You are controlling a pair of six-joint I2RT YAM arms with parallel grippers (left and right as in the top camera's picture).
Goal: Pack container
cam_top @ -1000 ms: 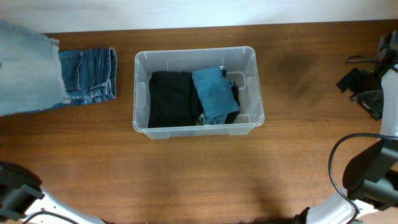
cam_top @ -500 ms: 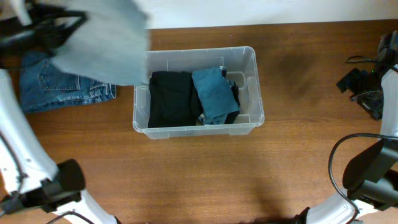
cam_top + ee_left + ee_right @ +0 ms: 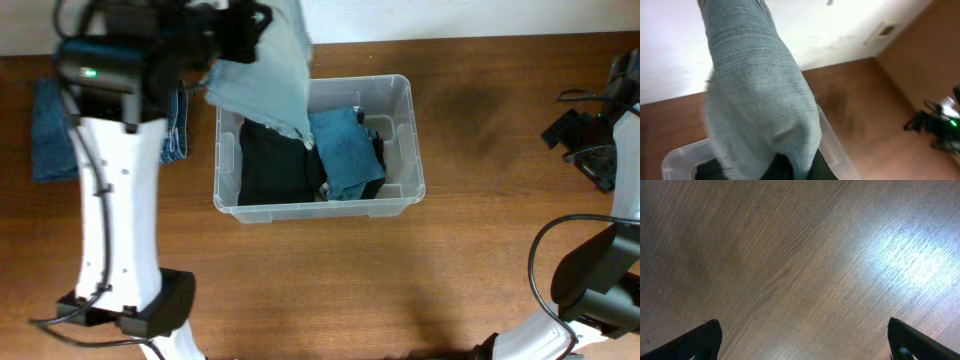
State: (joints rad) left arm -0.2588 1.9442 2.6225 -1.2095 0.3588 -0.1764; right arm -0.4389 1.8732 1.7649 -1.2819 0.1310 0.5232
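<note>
One clear, colourless container [image 3: 300,209] sits on the wooden table [image 3: 480,260], a little left of centre, its back rim close to the white wall [image 3: 450,15]. It is rectangular with rounded corners and a thick rim, and moulded ribs show on its right inner wall. Inside it, a black garment [image 3: 275,165] lies folded across the left half. A blue garment [image 3: 345,150] lies just beside it, overlapping its right edge. The right end of the base is bare.

Over the back-left corner hangs a pale grey-blue cloth [image 3: 265,80]. Its lower tip dips inside the rim above the black garment. The cloth drapes from the left gripper [image 3: 238,24]. In the wrist view it covers the fingers, so we take the jaws to be clamped on it, though the grip itself is hidden. The left arm [image 3: 110,200] crosses the table left of the container and partly hides the jeans [image 3: 50,130] lying there.

Bare wood runs in front of the container and to its right. Well apart at the far right, the right gripper [image 3: 802,330] hovers over bare wood with its fingers spread wide and nothing between them. A cable [image 3: 540,260] loops near it.
</note>
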